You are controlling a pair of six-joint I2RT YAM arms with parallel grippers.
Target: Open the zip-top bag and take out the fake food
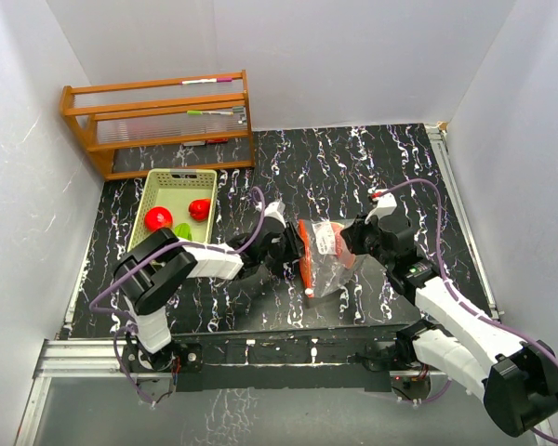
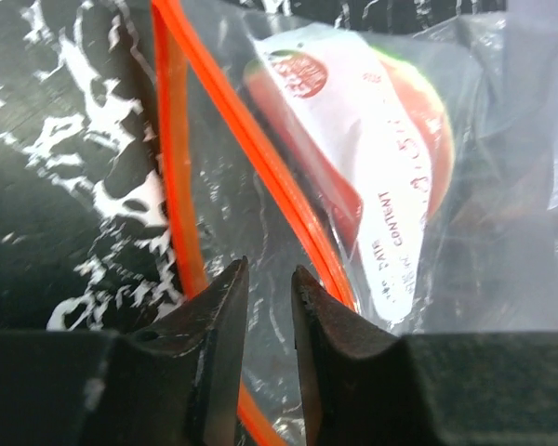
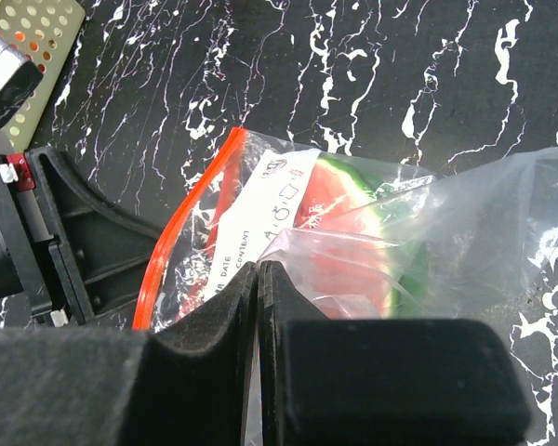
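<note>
While right claw (image 3: 259,279) pinches zip-top bag (image 3: 353,242), left claw (image 2: 270,283) narrowly agape.

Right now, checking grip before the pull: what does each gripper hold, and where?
Right gripper pinches the zip-top bag's clear film. Left gripper straddles film by the red zip strip, jaws slightly apart.

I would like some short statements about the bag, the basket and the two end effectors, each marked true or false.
1. The watermelon slice is inside the zip-top bag. True.
2. The green basket holds no food. False: it holds two red pieces and a green one.
3. The right end effector pinches the bag's plastic. True.
4. The left end effector is beside the wooden rack. False: it is at the bag's red zip strip.
5. The bag stands on the rack. False: it lies on the black table.
</note>
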